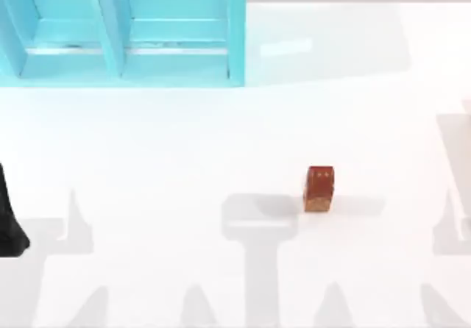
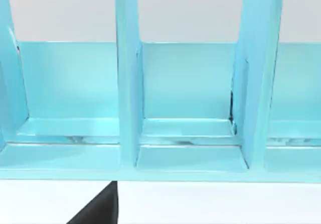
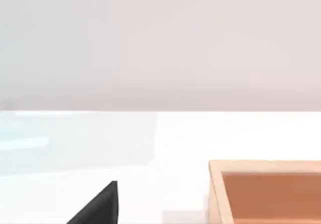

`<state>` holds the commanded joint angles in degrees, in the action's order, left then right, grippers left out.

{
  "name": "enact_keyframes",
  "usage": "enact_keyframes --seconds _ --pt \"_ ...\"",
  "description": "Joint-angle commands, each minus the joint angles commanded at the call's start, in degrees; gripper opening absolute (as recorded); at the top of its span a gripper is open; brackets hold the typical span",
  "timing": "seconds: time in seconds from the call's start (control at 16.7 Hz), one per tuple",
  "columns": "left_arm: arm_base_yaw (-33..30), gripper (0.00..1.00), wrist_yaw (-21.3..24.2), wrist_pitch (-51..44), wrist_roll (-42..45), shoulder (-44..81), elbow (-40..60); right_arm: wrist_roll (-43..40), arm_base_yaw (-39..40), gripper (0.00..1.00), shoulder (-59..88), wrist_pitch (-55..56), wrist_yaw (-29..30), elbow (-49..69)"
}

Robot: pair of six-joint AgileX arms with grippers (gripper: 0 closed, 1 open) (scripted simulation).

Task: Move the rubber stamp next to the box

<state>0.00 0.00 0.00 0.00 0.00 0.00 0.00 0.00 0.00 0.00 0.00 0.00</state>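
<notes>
The rubber stamp [image 1: 319,189] is a small reddish-brown block with a lighter tan end. It stands alone on the white table, right of centre, in the top view. The box [image 3: 266,191] is tan and open-topped, and only its corner enters the right wrist view, low on the table. My left arm [image 1: 9,225] is a black shape at the table's far left edge, well away from the stamp. A black part of my left gripper [image 2: 100,209] shows in the left wrist view. A similar black part of my right gripper [image 3: 100,206] shows in the right wrist view, beside the box.
A light blue rack [image 1: 125,30] with upright dividers stands at the back left of the table. It faces the left wrist camera, where its dividers [image 2: 128,83] rise in front. Grey arm shadows lie across the table's near side.
</notes>
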Motion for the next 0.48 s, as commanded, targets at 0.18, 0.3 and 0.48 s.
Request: enact_keyframes --seconds 0.18,0.3,0.48 --pt "0.0 1.00 0.0 0.0 0.0 0.0 0.0 0.4 0.4 1.00 0.6 -0.4 0.0 0.6" --pt "0.0 1.00 0.0 0.0 0.0 0.0 0.0 2.1 2.6 1.00 3.5 -2.7 0.1 3.5" --pt "0.0 1.00 0.0 0.0 0.0 0.0 0.0 6.8 8.1 1.00 12.6 -9.0 0.3 12.5"
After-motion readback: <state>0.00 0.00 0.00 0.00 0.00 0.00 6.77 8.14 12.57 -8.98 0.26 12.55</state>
